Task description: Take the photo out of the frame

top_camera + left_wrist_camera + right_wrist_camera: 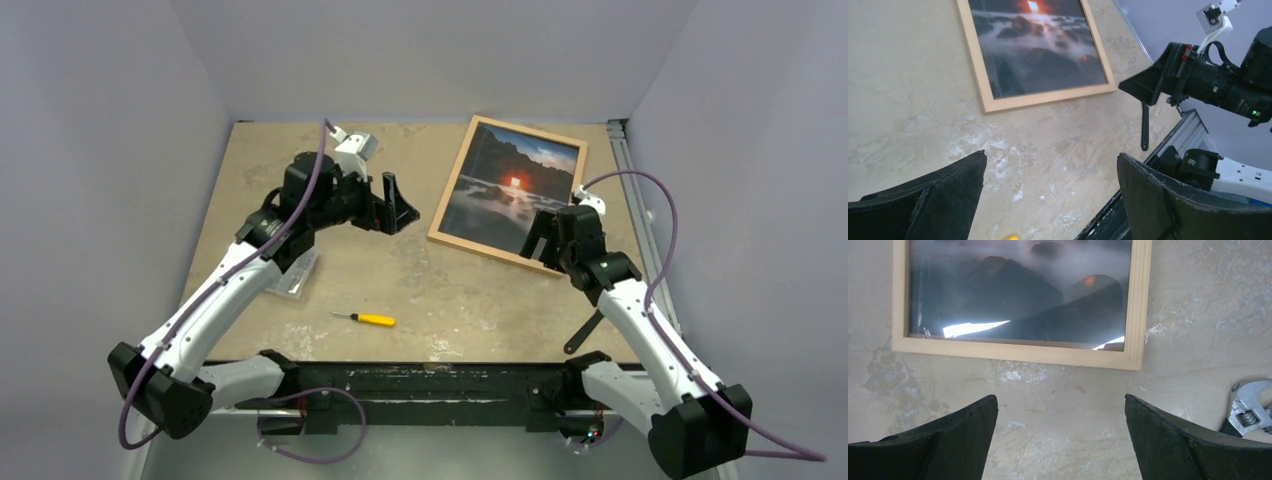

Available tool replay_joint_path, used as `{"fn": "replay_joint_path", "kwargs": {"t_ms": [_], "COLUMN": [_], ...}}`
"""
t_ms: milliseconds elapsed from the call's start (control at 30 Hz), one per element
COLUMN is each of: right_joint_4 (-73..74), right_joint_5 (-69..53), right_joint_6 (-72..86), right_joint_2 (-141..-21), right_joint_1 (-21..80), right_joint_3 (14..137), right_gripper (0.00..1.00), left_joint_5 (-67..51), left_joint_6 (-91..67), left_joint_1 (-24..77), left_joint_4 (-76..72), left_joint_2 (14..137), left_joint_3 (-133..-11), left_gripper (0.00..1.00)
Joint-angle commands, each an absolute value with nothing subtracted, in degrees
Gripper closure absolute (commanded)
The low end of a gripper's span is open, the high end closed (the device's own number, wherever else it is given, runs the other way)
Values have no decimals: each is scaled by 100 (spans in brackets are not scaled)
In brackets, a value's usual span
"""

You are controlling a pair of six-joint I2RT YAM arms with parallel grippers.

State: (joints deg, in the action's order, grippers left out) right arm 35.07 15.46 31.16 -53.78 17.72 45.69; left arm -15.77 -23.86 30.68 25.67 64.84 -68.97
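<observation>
Photo (500, 205) is sitting inside the light-wood frame (453, 180), face up, and the pair is lying flat on the far right part of the bench (440, 300), turned a little askew to its edges. The orange sun is glowing at the middle of the print, and the glossy face is throwing back bright glare in the right wrist view.

You are holding your left claw (400, 200) above the bench to the left of the frame, well apart from it. Its fingers are spread wide and pinching nothing, and they are pointing toward the frame.

You are hanging your right claw (543, 243) over the bare bench just on the near side of the frame's near edge, close to its right corner. Its fingers are likewise spread wide, gripping nothing and touching nothing.

A yellow-handled screwdriver (365, 319) is lying near the middle of the bench, toward its near edge, away from both claws. An adjustable wrench (1248, 410) is resting on the bench to the right of your right claw, near of the frame.
</observation>
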Motion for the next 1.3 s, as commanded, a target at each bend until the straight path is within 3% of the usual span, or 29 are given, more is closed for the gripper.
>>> {"fn": "replay_joint_path", "kwargs": {"t_ms": [0, 100, 333, 700, 933, 1133, 1267], "right_joint_4": [2487, 2136, 1913, 1163, 849, 497, 256], "right_joint_5": [951, 437, 698, -98, -373, -701, -785], "right_joint_6": [3324, 3288, 3124, 2680, 2540, 2492, 2439], "right_joint_2": [-5640, -5791, -6442, -7549, -7870, -8052, -8035], "right_joint_1": [1097, 634, 347, -258, -538, -603, -628], "right_joint_3": [4166, 3936, 3870, 3954, 3868, 3656, 3492], "right_gripper": [6, 6, 10, 34, 38, 58, 60], "left_joint_5": [-2222, -2322, -2475, -2754, -2693, -2066, -1681], "left_joint_6": [-3005, -3360, -3666, -3432, -3426, -3410, -3391], "left_joint_1": [3252, 3473, 4002, 5022, 5560, 5971, 6058], "left_joint_4": [2181, 1818, 1838, 1855, 1944, 1547, 1005], "left_joint_2": [6992, 7208, 7869, 7913, 7773, 7652, 7477], "left_joint_3": [-6575, -6351, -6647, -6485, -6445, -6362, -6076], "left_gripper": [0, 1, 2, 0, 1, 2, 1]}}
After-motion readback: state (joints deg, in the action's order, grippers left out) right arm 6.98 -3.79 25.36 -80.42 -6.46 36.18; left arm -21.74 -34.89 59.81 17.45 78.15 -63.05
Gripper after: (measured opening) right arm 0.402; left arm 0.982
